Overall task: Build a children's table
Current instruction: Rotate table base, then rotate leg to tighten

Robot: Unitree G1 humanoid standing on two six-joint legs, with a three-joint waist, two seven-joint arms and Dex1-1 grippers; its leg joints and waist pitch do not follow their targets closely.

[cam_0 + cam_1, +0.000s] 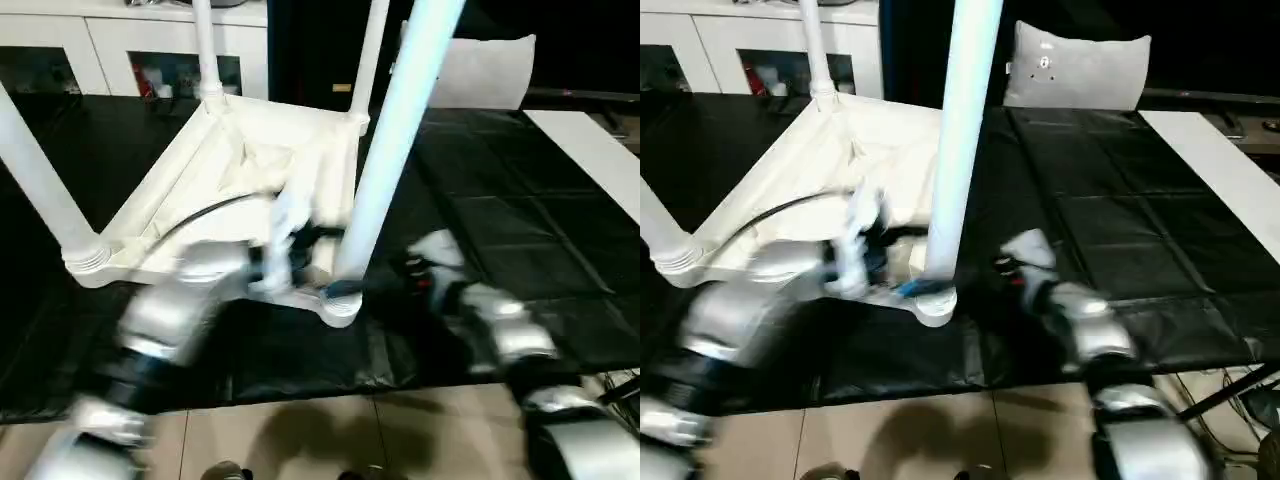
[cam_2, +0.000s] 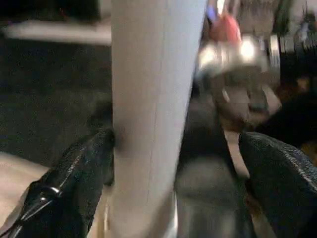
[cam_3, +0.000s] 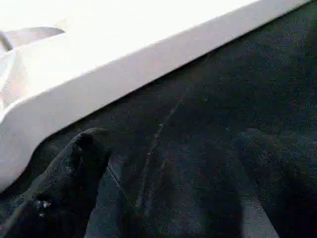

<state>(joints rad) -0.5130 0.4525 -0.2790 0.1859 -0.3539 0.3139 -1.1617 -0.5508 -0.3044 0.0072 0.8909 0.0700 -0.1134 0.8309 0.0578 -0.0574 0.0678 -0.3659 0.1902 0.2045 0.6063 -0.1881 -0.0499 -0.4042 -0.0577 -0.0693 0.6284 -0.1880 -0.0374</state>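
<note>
The children's table point(image 1: 240, 170) lies upside down on a black mat, ribbed underside up. White legs stand in its corner sockets: one at the near left point(image 1: 40, 180), one at the far left point(image 1: 205, 50), one at the far right point(image 1: 370, 50), and a tall one at the near right corner point(image 1: 400, 140). My left gripper point(image 1: 300, 250) is low beside that near right leg. In the left wrist view it point(image 2: 178, 144) is open, with the leg point(image 2: 153, 114) between its fingers and close to one finger point(image 2: 89, 158). My right gripper point(image 1: 425, 262) hangs open over the mat beside the table's edge point(image 3: 99, 74).
A white cabinet with glass doors point(image 1: 120, 50) stands at the back left. A grey cushion point(image 1: 1080, 65) sits behind the mat, and a white board point(image 1: 590, 150) lies at the right. The mat's front edge meets a tiled floor point(image 1: 300, 430).
</note>
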